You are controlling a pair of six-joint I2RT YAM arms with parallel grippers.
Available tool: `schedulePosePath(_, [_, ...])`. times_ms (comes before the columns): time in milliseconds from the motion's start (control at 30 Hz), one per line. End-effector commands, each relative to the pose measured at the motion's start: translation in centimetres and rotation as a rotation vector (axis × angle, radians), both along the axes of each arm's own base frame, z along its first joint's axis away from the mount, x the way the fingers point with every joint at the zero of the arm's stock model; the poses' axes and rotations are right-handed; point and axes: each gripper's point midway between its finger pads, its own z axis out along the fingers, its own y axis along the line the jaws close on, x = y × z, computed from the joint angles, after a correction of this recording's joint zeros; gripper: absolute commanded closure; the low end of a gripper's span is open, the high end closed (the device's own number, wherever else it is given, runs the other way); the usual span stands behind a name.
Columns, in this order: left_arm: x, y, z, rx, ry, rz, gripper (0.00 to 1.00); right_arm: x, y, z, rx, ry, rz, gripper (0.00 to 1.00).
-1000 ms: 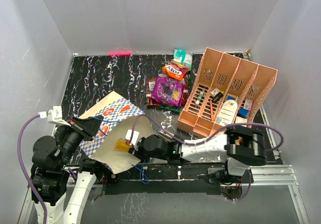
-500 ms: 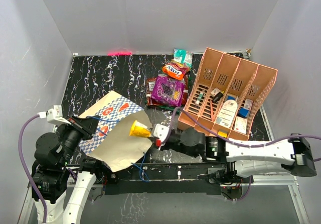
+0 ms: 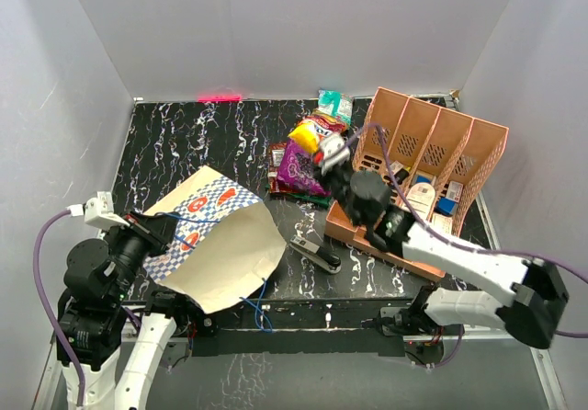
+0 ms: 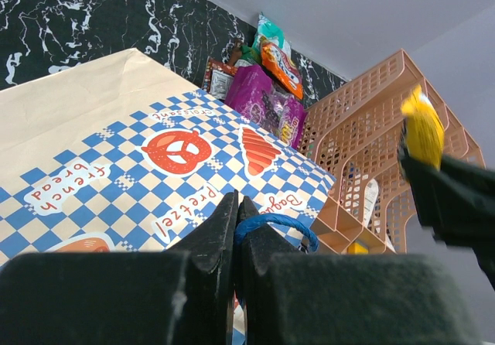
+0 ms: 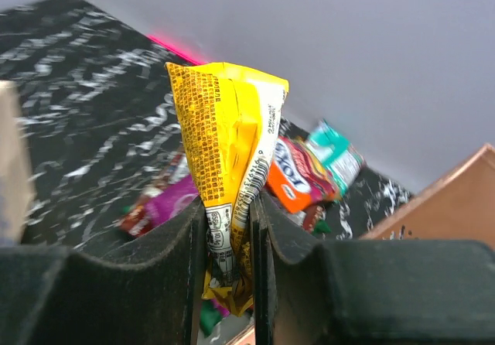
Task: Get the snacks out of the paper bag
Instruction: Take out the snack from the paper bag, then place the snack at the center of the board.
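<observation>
The cream paper bag [image 3: 220, 244] with its blue-and-white diamond band lies on its side at the near left, mouth towards the right. My left gripper [image 4: 237, 210] is shut on the bag's blue string handle [image 4: 282, 223]. My right gripper [image 3: 322, 153] hangs above the snack pile [image 3: 308, 157] at the back, shut on a yellow snack packet [image 5: 228, 152]. Below it lie a purple packet [image 3: 299, 166], an orange packet [image 5: 298, 176] and a teal-green one [image 3: 335, 104]. The bag's inside is visible.
A salmon-pink compartment organiser [image 3: 418, 176] with small bottles and boxes stands at the right. A black stapler [image 3: 317, 256] lies on the black marbled table [image 3: 184, 143] between the bag's mouth and the organiser.
My right arm has drawn the yellow packet out of the bag's mouth and swung it up and back to above the snack pile. The left arm has kept still.
</observation>
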Motion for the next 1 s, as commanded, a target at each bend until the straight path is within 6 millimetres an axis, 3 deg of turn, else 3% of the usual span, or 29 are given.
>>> schedulePosePath(0, [-0.2,0.1,1.4,0.012,-0.027,-0.003,1.0,6.5,-0.3,0.8,0.171,0.082,-0.021,0.74])
schedulePosePath(200, [-0.8,-0.1,2.3,-0.004,-0.041,-0.013,1.0,14.7,-0.5,-4.2,0.081,0.177,-0.047,0.74])
schedulePosePath(467, [-1.2,-0.5,2.7,-0.017,-0.047,-0.035,1.0,19.9,0.4,-9.6,-0.047,0.242,0.06,0.7])
schedulePosePath(633, [-1.2,-1.1,2.8,-0.025,-0.055,-0.069,1.0,21.6,0.4,-12.6,-0.075,0.297,0.08,0.64])
schedulePosePath(767, [-1.3,-1.4,3.0,-0.03,-0.062,-0.089,1.0,22.7,-0.7,-14.7,-0.125,0.368,-0.001,0.42])
schedulePosePath(833, [-1.2,-1.4,3.0,-0.03,-0.062,-0.09,1.0,22.5,-1.0,-14.3,-0.127,0.392,-0.017,0.37])
schedulePosePath(967, [-1.0,-1.5,2.8,-0.026,-0.053,-0.09,1.0,20.1,-1.7,-10.8,-0.058,0.379,-0.012,0.26])
